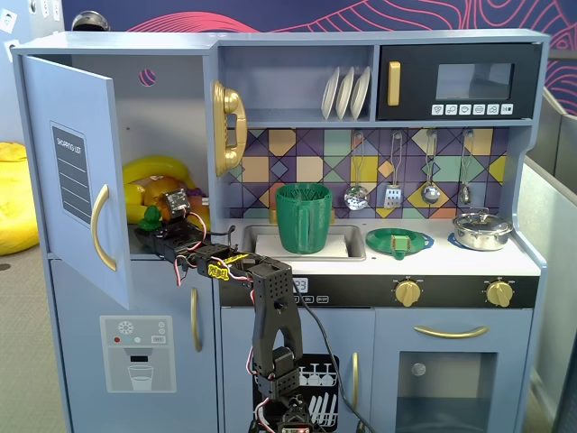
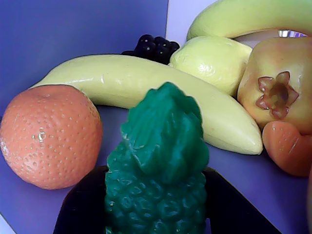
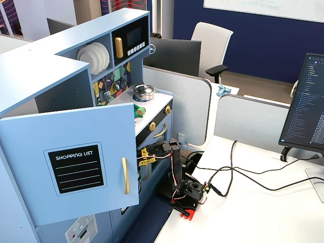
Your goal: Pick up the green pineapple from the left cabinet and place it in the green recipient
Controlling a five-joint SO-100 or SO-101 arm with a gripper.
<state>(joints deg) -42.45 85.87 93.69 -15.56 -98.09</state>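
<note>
The green pineapple point(image 2: 161, 161) stands leaf crown up between my gripper's point(image 2: 156, 175) two black jaws, which press on both of its sides. In a fixed view the gripper point(image 1: 156, 225) reaches into the left cabinet point(image 1: 162, 135) with the pineapple point(image 1: 151, 215) at its tip. The cabinet door point(image 1: 77, 171) with the gold handle and shopping list panel stands wide open; it also shows in the other fixed view point(image 3: 76, 162). The green recipient point(image 1: 304, 216) stands upright in the sink, to the right of the cabinet.
Around the pineapple on the shelf lie an orange point(image 2: 48, 136), a banana point(image 2: 146, 83), a lemon point(image 2: 214, 58), an apple-like fruit point(image 2: 278, 83) and dark grapes point(image 2: 151, 46). A flat green dish point(image 1: 398, 242) and a steel pot point(image 1: 480, 230) sit on the counter.
</note>
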